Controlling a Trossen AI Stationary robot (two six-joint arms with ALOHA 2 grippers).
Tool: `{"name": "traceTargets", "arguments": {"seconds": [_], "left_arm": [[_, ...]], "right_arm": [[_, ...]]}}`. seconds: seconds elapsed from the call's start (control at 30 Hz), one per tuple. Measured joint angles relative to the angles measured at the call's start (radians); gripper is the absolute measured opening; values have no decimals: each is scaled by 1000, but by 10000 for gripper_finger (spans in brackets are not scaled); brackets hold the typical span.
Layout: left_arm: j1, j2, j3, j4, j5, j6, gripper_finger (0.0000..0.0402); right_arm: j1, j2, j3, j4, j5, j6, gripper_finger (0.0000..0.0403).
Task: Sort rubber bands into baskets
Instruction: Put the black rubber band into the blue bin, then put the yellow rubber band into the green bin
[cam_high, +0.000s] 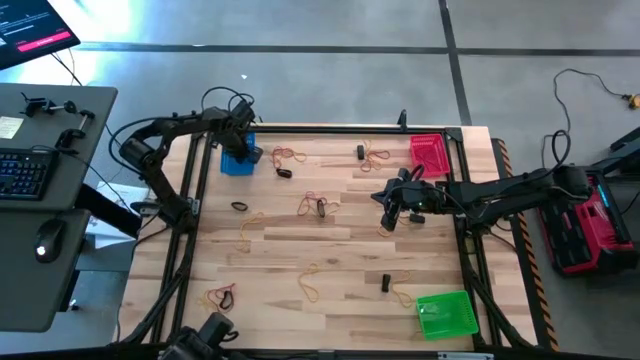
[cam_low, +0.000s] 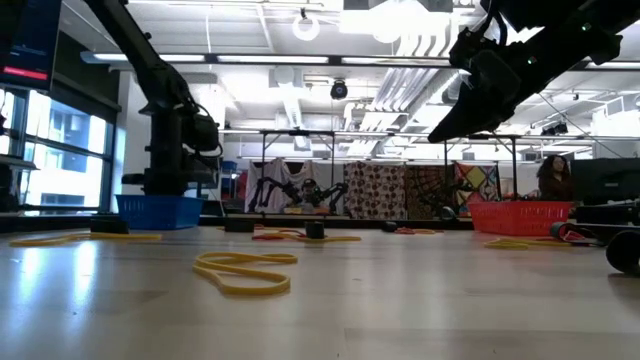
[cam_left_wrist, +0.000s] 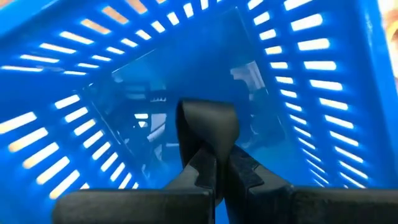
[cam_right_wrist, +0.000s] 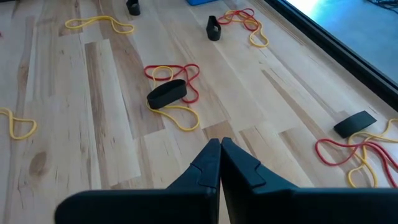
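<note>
Blue plastic mesh fills the left wrist view as the left gripper (cam_left_wrist: 214, 168) dips inside the blue basket (cam_high: 237, 160) at the table's far left corner, its fingers pressed together around a black rubber band (cam_left_wrist: 207, 121) that stands up between the tips. Across the pale wooden table (cam_high: 330, 255), the right gripper (cam_high: 387, 218) hangs above the boards right of centre, fingers closed and empty, with nothing between the tips in its own wrist view. The red basket (cam_high: 430, 153) sits at the far right corner and the green basket (cam_high: 446, 314) at the near right corner, both apart from either arm. Loose bands lie scattered over the wood: a red and yellow tangle with a black band (cam_right_wrist: 166, 93) on top just ahead of the right gripper, another red and yellow cluster (cam_right_wrist: 357, 152) beside a flat black band (cam_right_wrist: 355, 123), and a yellow loop (cam_low: 245, 272) lying nearest the low camera. A red and black case (cam_high: 585, 225) rests on the floor beyond the table's right edge.
</note>
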Motion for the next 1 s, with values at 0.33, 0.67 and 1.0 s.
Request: {"name": "traceTargets", "arguments": {"seconds": [0.33,0.67,1.0], "left_arm": [[-3,-1,0,2,0,46,25],[-32,-1,46,-16,-6,75,116],[-61,-1,115,-55,-55,90,181]], "right_arm": [[0,0,0,0,0,-8,0],[0,0,0,0,0,-8,0],[0,0,0,0,0,-8,0]]}}
